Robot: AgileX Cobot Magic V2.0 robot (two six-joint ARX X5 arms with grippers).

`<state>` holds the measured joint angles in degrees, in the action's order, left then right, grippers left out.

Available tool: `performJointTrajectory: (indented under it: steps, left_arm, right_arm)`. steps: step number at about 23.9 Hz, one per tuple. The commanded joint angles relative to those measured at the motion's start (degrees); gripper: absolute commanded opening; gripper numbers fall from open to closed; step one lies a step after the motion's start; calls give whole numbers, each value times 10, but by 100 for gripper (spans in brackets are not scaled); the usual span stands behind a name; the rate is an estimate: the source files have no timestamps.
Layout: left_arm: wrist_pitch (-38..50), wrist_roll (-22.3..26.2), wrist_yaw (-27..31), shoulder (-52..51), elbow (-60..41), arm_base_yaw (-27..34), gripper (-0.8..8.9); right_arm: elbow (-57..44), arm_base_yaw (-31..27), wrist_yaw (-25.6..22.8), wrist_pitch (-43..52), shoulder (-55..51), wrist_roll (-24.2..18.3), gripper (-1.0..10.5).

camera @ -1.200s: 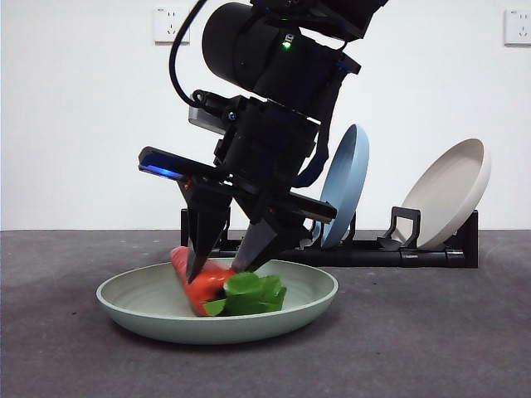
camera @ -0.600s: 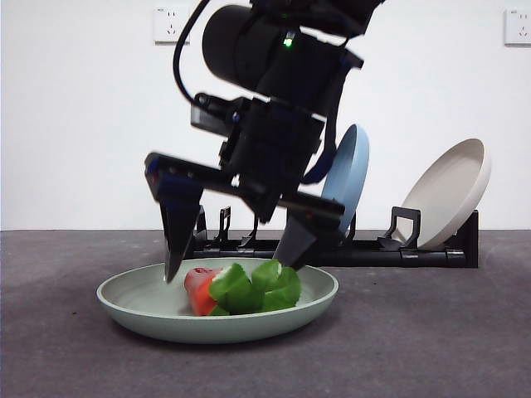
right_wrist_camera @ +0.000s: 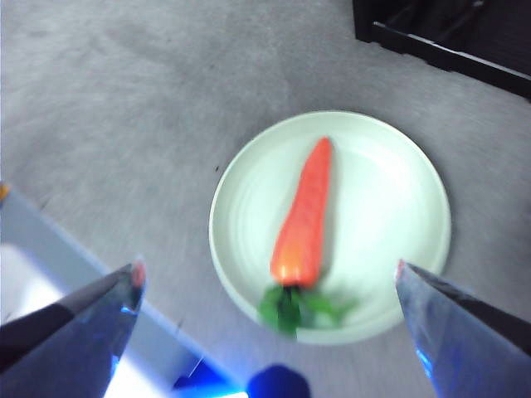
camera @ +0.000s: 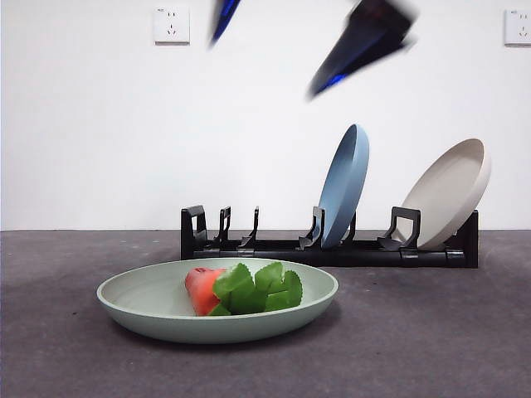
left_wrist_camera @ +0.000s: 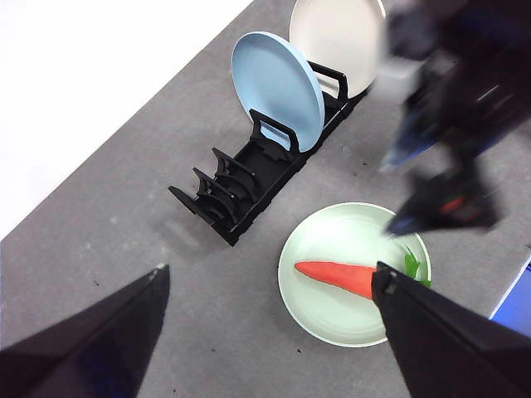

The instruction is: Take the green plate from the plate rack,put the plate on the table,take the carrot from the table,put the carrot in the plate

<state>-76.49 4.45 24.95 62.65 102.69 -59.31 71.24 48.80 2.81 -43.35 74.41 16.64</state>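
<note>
grey table: carrot in green plate; right claw wide open, empty, above.

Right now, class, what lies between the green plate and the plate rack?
Only bare table: the left wrist view shows an open grey strip between the green plate and the plate rack.

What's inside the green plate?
A carrot lies alone in the green plate, its leaves near the rim. The bit of plate under the carrot is covered. Both open grippers, right and left, hang above.
</note>
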Motion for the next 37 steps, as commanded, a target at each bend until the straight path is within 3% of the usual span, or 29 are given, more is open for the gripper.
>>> performJointTrajectory:
  steps: [1, 4, 7, 8, 10, 12, 37]
  left_arm:
    - [-27, -10, 0, -1, -1, 1, 409]
    - [-27, -17, -29, -1, -1, 1, 407]
    - [-27, -19, -84, -1, -1, 1, 401]
    - [-27, -19, -102, -1, -1, 1, 322]
    - [-27, -19, -123, -1, -1, 1, 13]
    - [-27, -20, -137, -1, -1, 1, -7]
    - [-27, -19, -146, -1, -1, 1, -4]
  right_arm:
    - [-2, 2, -1, -61, -63, -7, 501]
    - [-2, 2, -1, -146, -153, -7, 494]
    - [-2, 2, 1, -201, -208, -6, 340]
    - [-2, 2, 1, -219, -222, -7, 253]
    - [-2, 2, 1, -243, -240, -7, 81]
    - [-2, 2, 1, -255, -250, -7, -15]
    - [-2, 1, -2, -257, -254, -7, 3]
